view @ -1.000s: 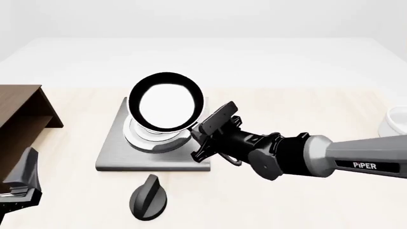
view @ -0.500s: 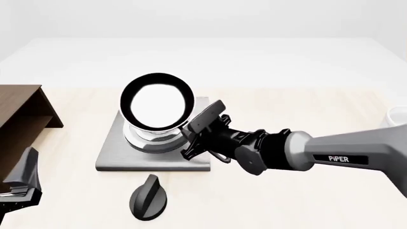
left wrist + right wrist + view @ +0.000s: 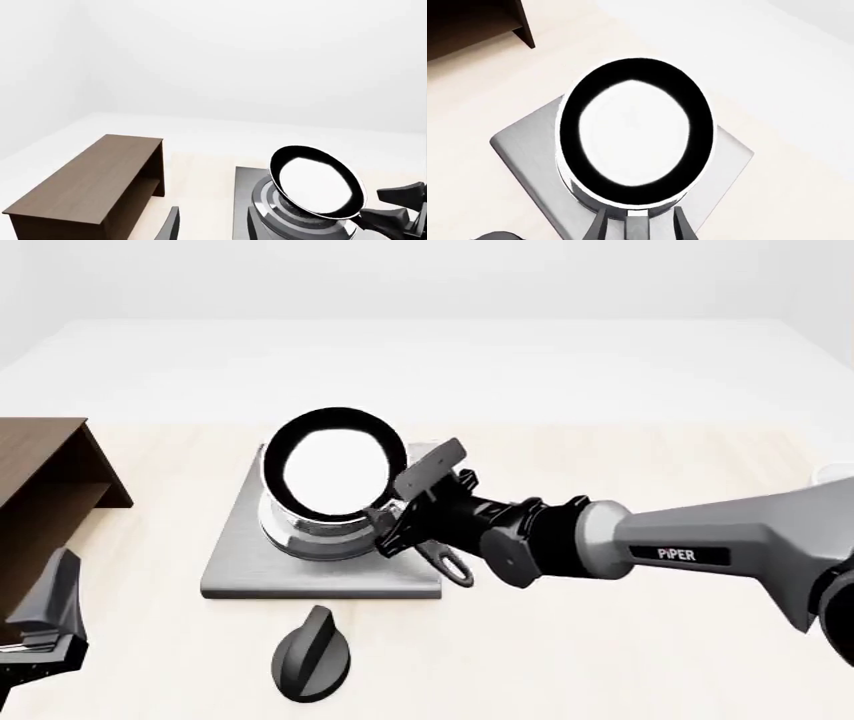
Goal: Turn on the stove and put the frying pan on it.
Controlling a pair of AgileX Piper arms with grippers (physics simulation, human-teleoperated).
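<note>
The frying pan [image 3: 334, 466], glossy black with a pale inside, hangs tilted low over the stove's silver ring burner [image 3: 310, 532]; I cannot tell whether they touch. My right gripper [image 3: 411, 502] is shut on the pan's handle at the stove's right side. The grey stove plate [image 3: 320, 575] lies flat. The black oval knob [image 3: 311, 652] sits in front of the plate, apart from both grippers. In the right wrist view the pan [image 3: 637, 132] fills the middle above the plate [image 3: 527, 145]. My left gripper [image 3: 38, 632] is open and empty at the near left.
A dark brown wooden cabinet [image 3: 40, 480] stands at the left, beside the stove; it also shows in the left wrist view [image 3: 93, 185]. A white bowl [image 3: 838, 476] peeks in at the far right edge.
My right gripper has carried the pan a little to the left and lowered it closer to the burner. The left arm and the knob have not moved.
</note>
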